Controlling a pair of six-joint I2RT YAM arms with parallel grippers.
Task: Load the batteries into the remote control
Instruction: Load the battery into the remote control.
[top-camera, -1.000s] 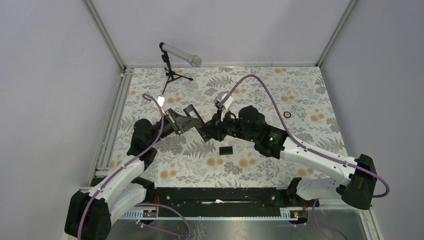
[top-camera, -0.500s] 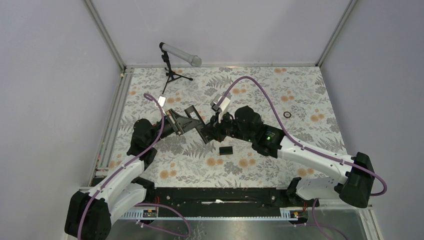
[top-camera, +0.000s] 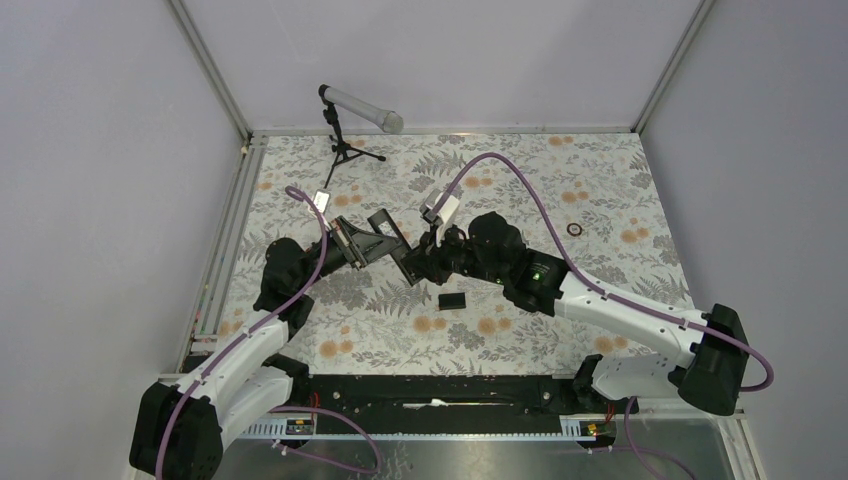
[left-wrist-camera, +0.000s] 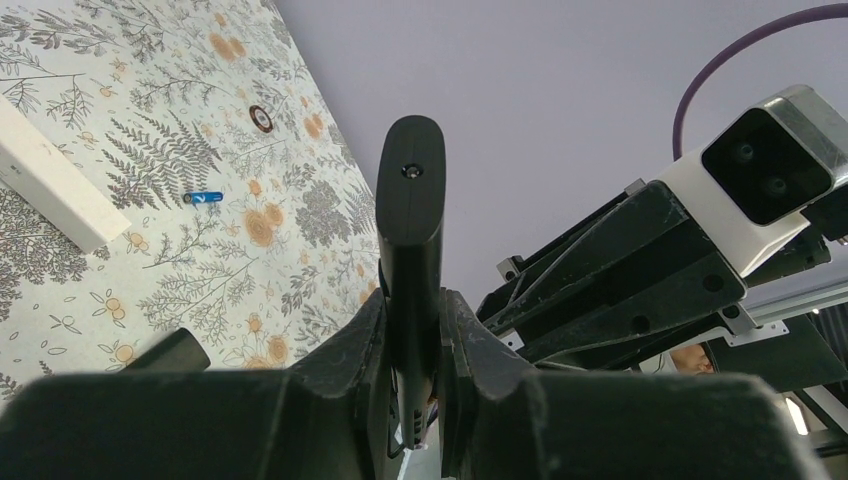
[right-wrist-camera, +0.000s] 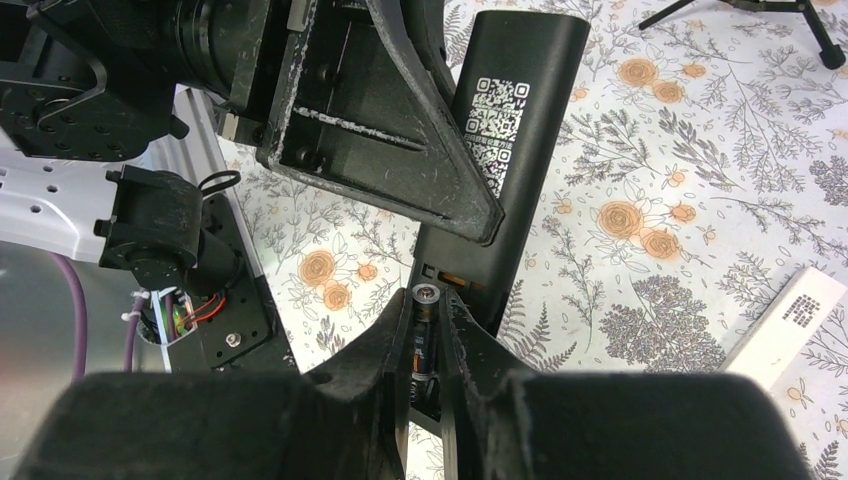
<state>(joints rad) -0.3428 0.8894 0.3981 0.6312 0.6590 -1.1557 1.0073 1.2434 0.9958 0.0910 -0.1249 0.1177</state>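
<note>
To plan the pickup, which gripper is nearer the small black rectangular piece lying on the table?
Right. The right gripper hangs just left of and beyond the small black piece; the left gripper sits farther left.

One black remote (left-wrist-camera: 410, 230), two batteries (left-wrist-camera: 203, 198) (right-wrist-camera: 424, 345), one white bar (left-wrist-camera: 45, 175), one ring (top-camera: 575, 229), one microphone (top-camera: 362, 109).

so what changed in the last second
The right arm came down a little, keeping its battery beside the remote held in the left fingers. Both grips, the left arm and the black cover on the table stayed put.
</note>
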